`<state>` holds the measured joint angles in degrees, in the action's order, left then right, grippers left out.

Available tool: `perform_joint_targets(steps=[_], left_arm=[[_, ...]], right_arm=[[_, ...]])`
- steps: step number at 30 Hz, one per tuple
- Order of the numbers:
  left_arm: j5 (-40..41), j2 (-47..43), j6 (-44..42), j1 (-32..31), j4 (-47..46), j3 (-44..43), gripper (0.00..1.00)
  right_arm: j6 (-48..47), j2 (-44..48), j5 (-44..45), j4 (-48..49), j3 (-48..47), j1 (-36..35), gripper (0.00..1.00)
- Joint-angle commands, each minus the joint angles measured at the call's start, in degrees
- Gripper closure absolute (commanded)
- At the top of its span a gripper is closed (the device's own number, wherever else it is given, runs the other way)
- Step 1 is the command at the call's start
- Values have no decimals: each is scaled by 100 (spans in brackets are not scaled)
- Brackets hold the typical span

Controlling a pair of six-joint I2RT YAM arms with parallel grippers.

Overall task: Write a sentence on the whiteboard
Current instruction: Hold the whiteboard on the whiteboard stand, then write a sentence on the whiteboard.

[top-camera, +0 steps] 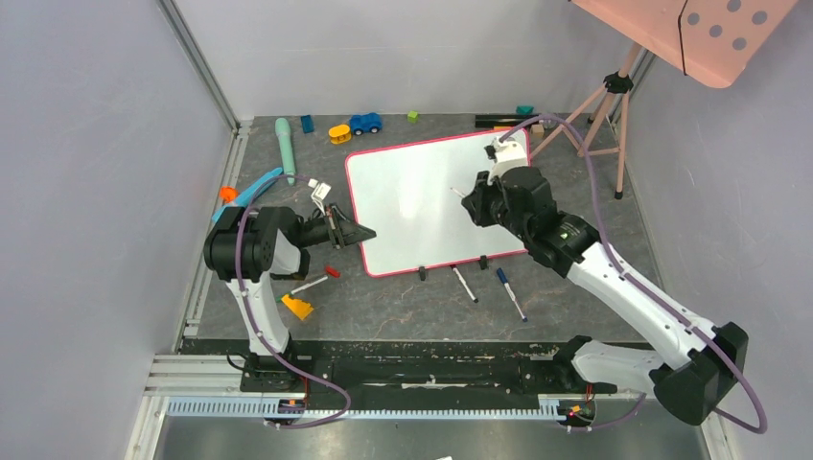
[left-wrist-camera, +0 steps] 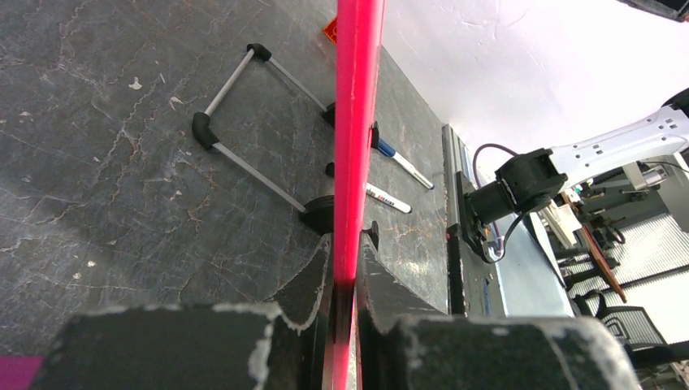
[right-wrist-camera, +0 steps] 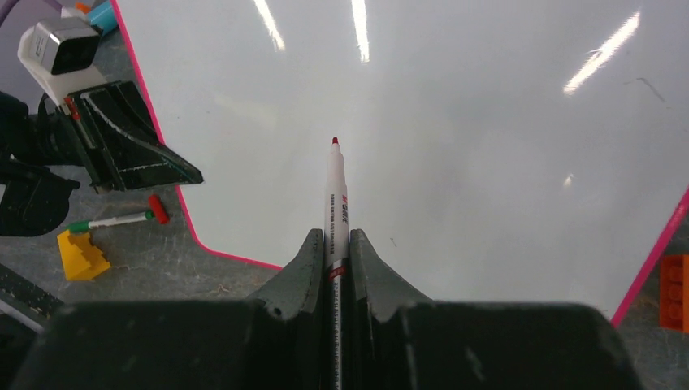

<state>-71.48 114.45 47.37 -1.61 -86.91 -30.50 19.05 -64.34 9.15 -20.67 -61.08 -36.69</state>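
Note:
The whiteboard (top-camera: pixel 422 201) with its red-pink frame stands propped at a tilt mid-table, its glossy white face (right-wrist-camera: pixel 455 146) bare; the sentence is not in view. My left gripper (top-camera: pixel 369 233) is shut on the board's left edge, and the red frame (left-wrist-camera: pixel 357 122) runs straight between its jaws (left-wrist-camera: pixel 345 260). My right gripper (top-camera: pixel 476 199) hovers over the board's right half, shut on a white marker (right-wrist-camera: pixel 336 195). The marker's red tip points at the board, but does not touch it. In the right wrist view these jaws (right-wrist-camera: pixel 335 244) clamp the marker's barrel.
Two loose markers (top-camera: pixel 464 284) (top-camera: pixel 510 293) lie in front of the board. A green marker with a red cap (top-camera: pixel 312 283) and a yellow block (top-camera: pixel 297 307) sit near the left arm. Toys line the back edge, among them a blue car (top-camera: pixel 365 123). A pink tripod (top-camera: pixel 614 105) stands back right.

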Motion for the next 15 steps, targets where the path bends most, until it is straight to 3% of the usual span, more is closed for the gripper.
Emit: perform_joint_targets(steps=[1,15], left_arm=[[-152,277,-55,-112,-230,-73,98],[-244,342,76,-116,-229,-118,98]], right_arm=[[-337,-269,-20,399,-327,-357,100],[-613,-1079,165,694,-977,-996,100]])
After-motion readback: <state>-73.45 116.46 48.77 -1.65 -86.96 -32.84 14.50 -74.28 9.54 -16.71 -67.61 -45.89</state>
